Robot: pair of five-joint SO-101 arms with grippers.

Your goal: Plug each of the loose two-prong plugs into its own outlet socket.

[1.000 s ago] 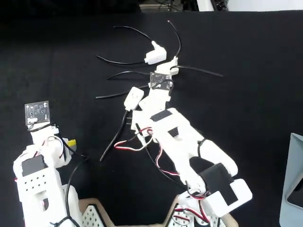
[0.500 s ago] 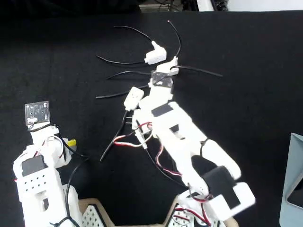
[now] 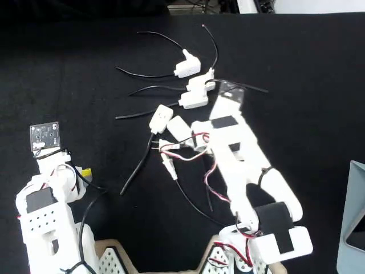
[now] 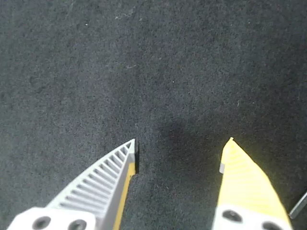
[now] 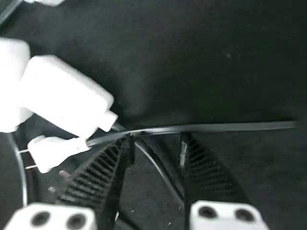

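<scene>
Several white outlet sockets with black cords lie at the table's far middle, among them one [image 3: 187, 65] at the back, one [image 3: 193, 100] nearer and one [image 3: 161, 117] to its left. Two loose two-prong plugs [image 3: 162, 146] [image 3: 170, 166] lie nearer the arms. My right gripper [image 3: 230, 92] is just right of the sockets, open. In the right wrist view a black cord [image 5: 201, 127] runs across its fingertips [image 5: 125, 146], with a white socket block [image 5: 67, 103] and a small pronged plug [image 5: 48, 151] beside them. My left gripper [image 4: 181, 146] stands open over bare black cloth at the near left [image 3: 45, 137].
Black cloth [image 3: 308, 85] covers the whole table. Loose black cords [image 3: 154, 37] fan out around the sockets. The right arm's red and white wires [image 3: 194, 142] hang over the plugs. A grey box [image 3: 353, 217] stands at the right edge.
The right arm has swung to the right, off the socket cluster, uncovering a white socket it was over. The left arm has not moved.
</scene>
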